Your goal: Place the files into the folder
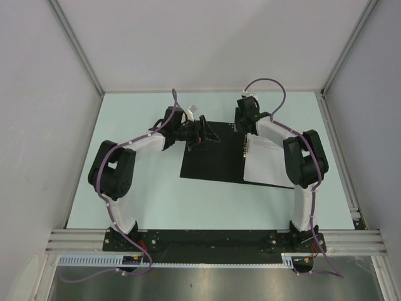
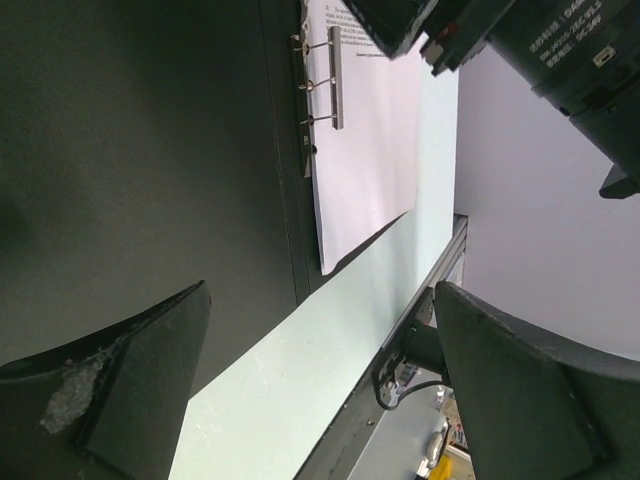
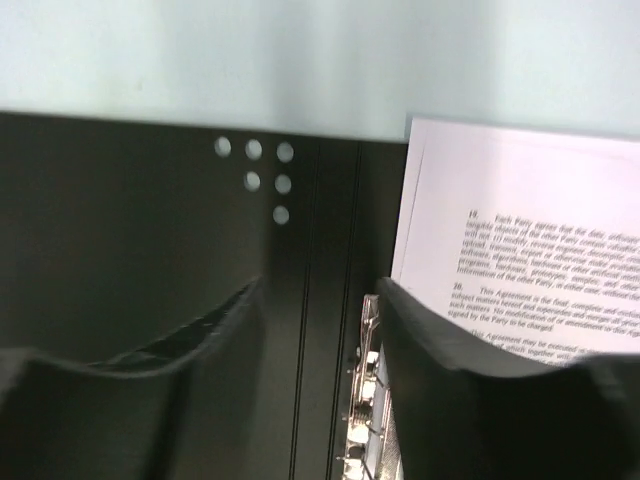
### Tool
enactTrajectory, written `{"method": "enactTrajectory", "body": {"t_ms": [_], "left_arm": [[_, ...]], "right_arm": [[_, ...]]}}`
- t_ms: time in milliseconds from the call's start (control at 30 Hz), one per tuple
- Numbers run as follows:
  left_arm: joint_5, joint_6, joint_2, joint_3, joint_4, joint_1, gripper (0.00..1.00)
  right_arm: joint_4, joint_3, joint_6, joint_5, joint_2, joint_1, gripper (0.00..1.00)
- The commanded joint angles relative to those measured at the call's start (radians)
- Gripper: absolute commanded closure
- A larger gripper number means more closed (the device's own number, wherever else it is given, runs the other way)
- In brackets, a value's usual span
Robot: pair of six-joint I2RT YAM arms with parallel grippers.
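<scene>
The folder (image 1: 207, 160) lies open on the table, black inside up. The files (image 1: 266, 164), white sheets with small print, rest on its right half beside the metal spine clip (image 1: 243, 150). My right gripper (image 1: 244, 122) hovers at the far end of the spine. In the right wrist view its jaws stand apart over the folder (image 3: 120, 220), the clip (image 3: 365, 400) close against the right finger and the files (image 3: 520, 200) beyond it. My left gripper (image 1: 203, 133) is over the folder's far left part, wide open (image 2: 320, 300) with nothing between its fingers. The left wrist view shows the clip (image 2: 335, 85) and the files (image 2: 370, 150).
The pale green table (image 1: 144, 194) is boxed in by white walls on three sides. An aluminium rail (image 1: 213, 239) carrying both arm bases runs along the near edge. Another rail (image 1: 341, 157) lines the right side. Several white dots (image 3: 255, 165) mark the folder's inside near its far edge.
</scene>
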Motion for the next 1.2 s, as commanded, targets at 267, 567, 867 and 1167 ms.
{"method": "enactTrajectory", "body": {"t_ms": [267,567,867,1167], "left_arm": [[0.036,-0.028,-0.051,-0.014,0.055,0.001,0.01],[0.036,-0.03,-0.051,-0.015,0.057,0.001,0.0],[0.031,-0.03,-0.05,-0.019,0.055,0.001,0.0],[0.021,-0.027,-0.048,-0.02,0.05,0.001,0.0]], "right_arm": [[-0.084,0.141,-0.012,0.195,0.087,0.04,0.47],[-0.094,0.136,0.002,0.185,0.099,0.037,0.55],[-0.098,0.129,0.016,0.18,0.116,0.034,0.55],[-0.101,0.126,0.021,0.165,0.124,0.031,0.63]]}}
